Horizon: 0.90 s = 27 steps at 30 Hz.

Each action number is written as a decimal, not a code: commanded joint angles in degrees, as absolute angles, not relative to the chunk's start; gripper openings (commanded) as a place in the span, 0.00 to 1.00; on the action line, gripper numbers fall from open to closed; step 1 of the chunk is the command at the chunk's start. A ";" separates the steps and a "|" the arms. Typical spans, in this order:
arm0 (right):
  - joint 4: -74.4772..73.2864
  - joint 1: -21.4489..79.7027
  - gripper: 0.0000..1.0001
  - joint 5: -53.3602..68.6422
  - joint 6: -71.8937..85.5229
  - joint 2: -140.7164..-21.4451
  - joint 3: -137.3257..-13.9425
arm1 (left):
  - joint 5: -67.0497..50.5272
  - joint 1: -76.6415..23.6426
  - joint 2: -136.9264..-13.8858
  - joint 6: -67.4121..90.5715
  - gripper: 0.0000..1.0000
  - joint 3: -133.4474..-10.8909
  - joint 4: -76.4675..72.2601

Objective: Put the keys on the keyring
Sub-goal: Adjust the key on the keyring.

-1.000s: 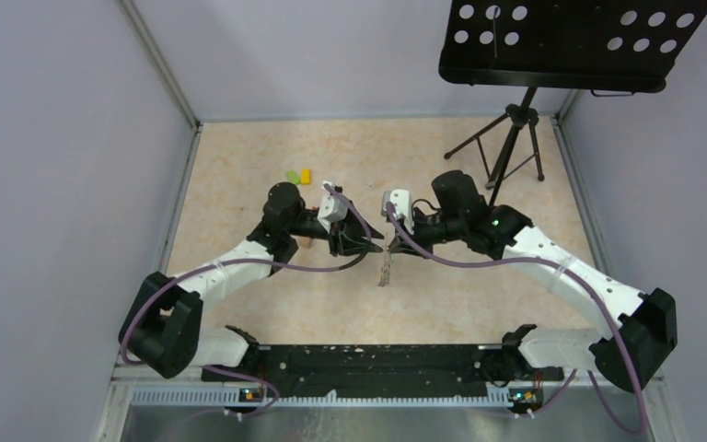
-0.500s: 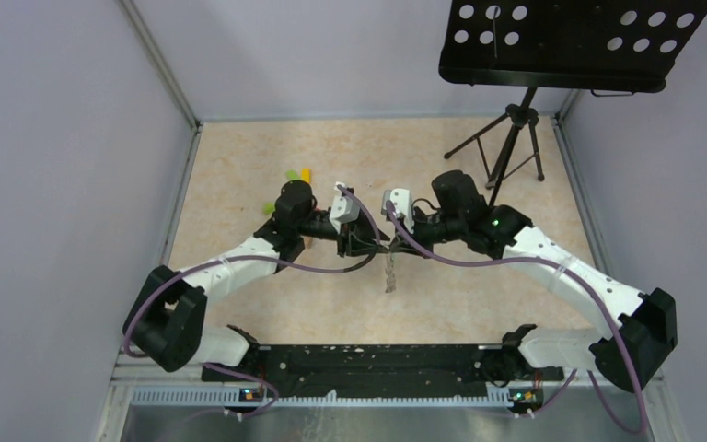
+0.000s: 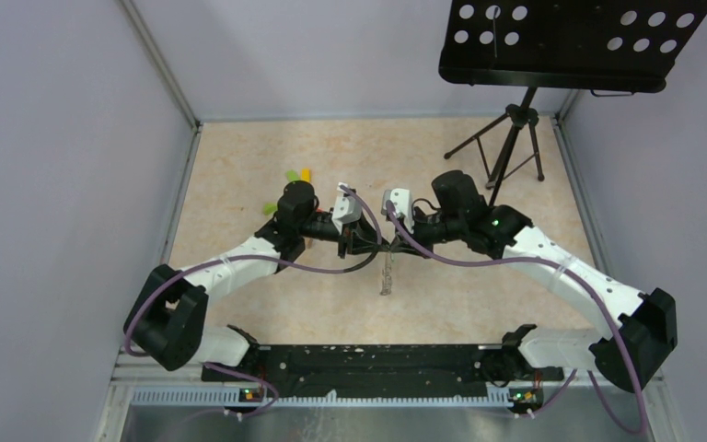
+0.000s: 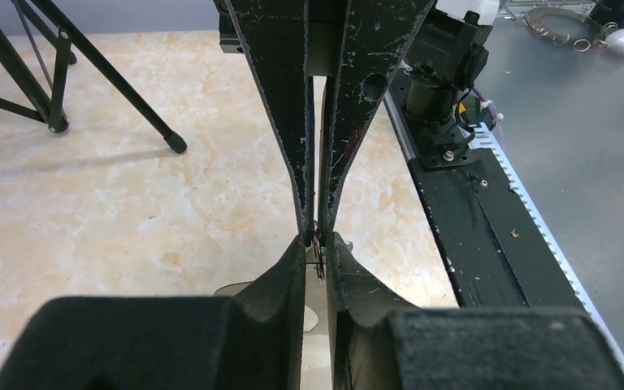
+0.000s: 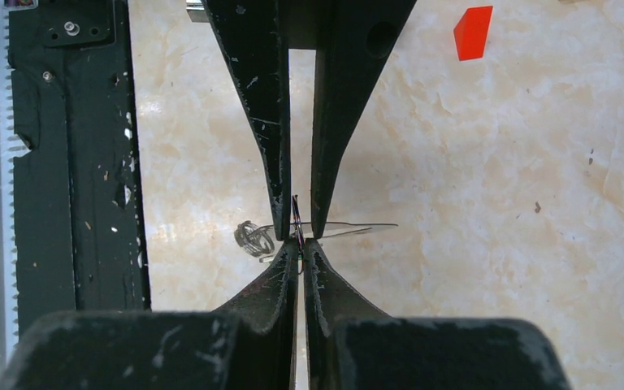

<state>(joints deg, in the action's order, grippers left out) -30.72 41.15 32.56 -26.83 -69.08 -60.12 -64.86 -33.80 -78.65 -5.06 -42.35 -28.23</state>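
While threading is in hand, small silver-grey metal keys (image 3: 387, 274) hang at 6 o'clock from the thin dark wire keyring (image 5: 357, 226). Right gripper (image 5: 301, 244): pressed together on that ring. Left gripper (image 4: 316, 241): at 9 o'clock, nearly closed tip-to-tip; hold uncertain. Next, likely: a key eased onto the wire, needing fine alignment.

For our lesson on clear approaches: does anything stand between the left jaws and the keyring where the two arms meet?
Nothing visible does. The left gripper stands tip to tip with the right gripper, and the thin dark keyring sits right between the left jaws. The keys hang below it.
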 commanded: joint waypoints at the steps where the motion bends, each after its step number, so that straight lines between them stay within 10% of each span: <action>1: -28.07 41.66 0.00 32.81 -26.52 -68.37 -62.78 | -65.27 -34.02 -78.53 -5.47 0.17 -44.68 -28.81; 20: -26.91 41.66 0.00 32.73 -26.13 -67.72 -61.50 | -67.48 -33.81 -77.13 -0.39 0.00 -44.44 -31.60; 27: -24.59 41.21 0.15 32.61 -25.58 -65.51 -59.10 | -66.74 -33.33 -76.43 6.16 0.00 -44.46 -34.55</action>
